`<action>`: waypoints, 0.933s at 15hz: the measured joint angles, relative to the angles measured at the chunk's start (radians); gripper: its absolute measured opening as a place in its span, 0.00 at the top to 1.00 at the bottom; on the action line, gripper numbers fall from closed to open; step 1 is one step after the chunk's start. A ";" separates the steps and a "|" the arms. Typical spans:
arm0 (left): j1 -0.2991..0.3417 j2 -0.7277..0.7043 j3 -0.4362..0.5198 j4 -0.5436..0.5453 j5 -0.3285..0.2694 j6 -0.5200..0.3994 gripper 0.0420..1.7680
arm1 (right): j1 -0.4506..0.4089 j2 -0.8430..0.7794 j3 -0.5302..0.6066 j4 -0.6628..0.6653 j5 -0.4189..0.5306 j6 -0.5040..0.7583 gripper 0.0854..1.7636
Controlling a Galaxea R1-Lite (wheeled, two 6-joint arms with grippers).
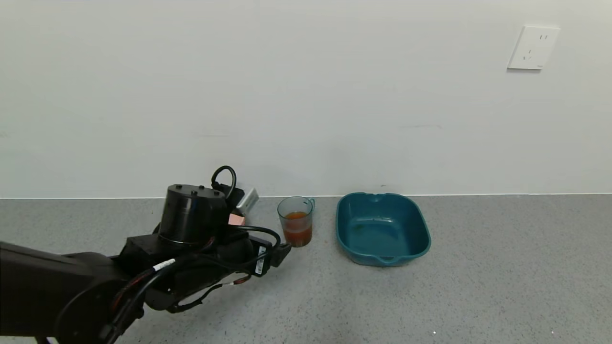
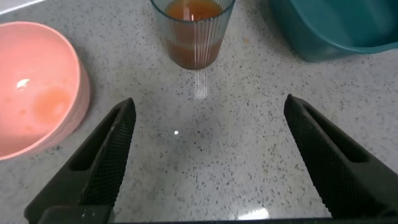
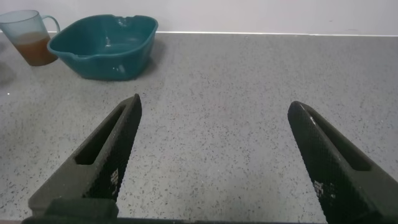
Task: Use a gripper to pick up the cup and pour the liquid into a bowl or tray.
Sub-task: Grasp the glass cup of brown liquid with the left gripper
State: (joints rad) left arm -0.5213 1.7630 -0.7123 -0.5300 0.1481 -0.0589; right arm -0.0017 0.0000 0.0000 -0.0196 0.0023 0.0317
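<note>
Left black robot gripper (image 2: 205, 162) is hovering low, jaws spread wide, empty, aimed at the ribbed translucent blue-green plastic cup (image 1: 296, 220) holding reddish-brown liquid (image 1: 297, 229). Cup is standing upright just beside the dark teal rounded-square plastic dish (image 1: 382, 228). Right gripper (image 3: 217, 162) is hanging well apart, splayed.

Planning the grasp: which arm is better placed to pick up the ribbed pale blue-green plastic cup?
Left. Its open end effector faces the ribbed pale blue-green plastic cup closely; the right end effector sees it far off, beyond the teal dish.
</note>
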 joint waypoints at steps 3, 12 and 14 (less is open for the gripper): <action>0.000 0.102 0.029 -0.158 0.000 -0.001 0.03 | 0.000 0.000 0.000 0.000 0.001 0.000 0.03; 0.009 0.365 0.023 -0.531 0.018 -0.054 0.03 | 0.000 0.000 0.000 0.000 0.001 0.000 0.03; 0.013 0.409 0.014 -0.570 0.014 -0.058 0.03 | 0.000 0.000 0.000 0.000 0.000 0.000 0.03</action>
State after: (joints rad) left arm -0.5083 2.1715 -0.6979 -1.0998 0.1626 -0.1172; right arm -0.0017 0.0000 0.0000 -0.0196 0.0028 0.0321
